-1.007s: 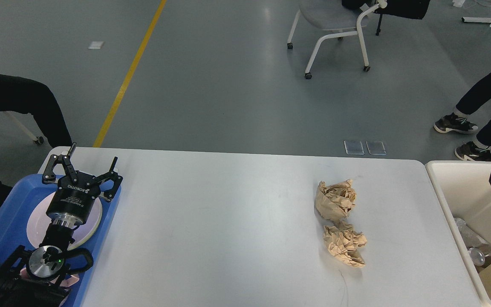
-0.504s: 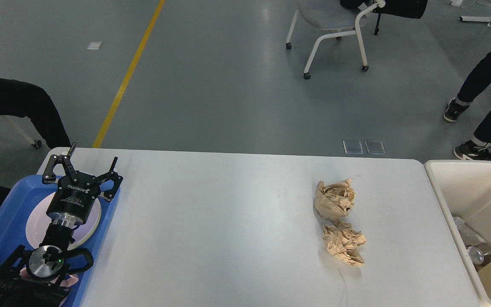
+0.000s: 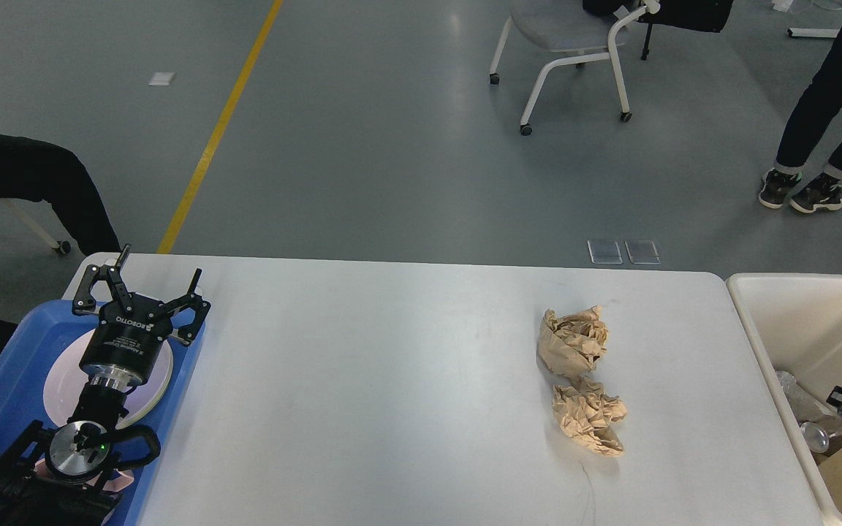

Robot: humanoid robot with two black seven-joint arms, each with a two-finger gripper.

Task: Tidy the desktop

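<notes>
Single head view, looking forward and down over desktop (image 3: 406, 380), seemingly near

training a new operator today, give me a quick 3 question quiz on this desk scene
1. True or false: the left gripper is open above the blue tray.
2. How many crumpled brown paper balls lie on the desktop?
A one
B two
C three
3. Fill in: the beige bin stands at the desktop's ___ end.

Key
1. true
2. B: one ball farther from the robot, one nearer
3. right
</notes>
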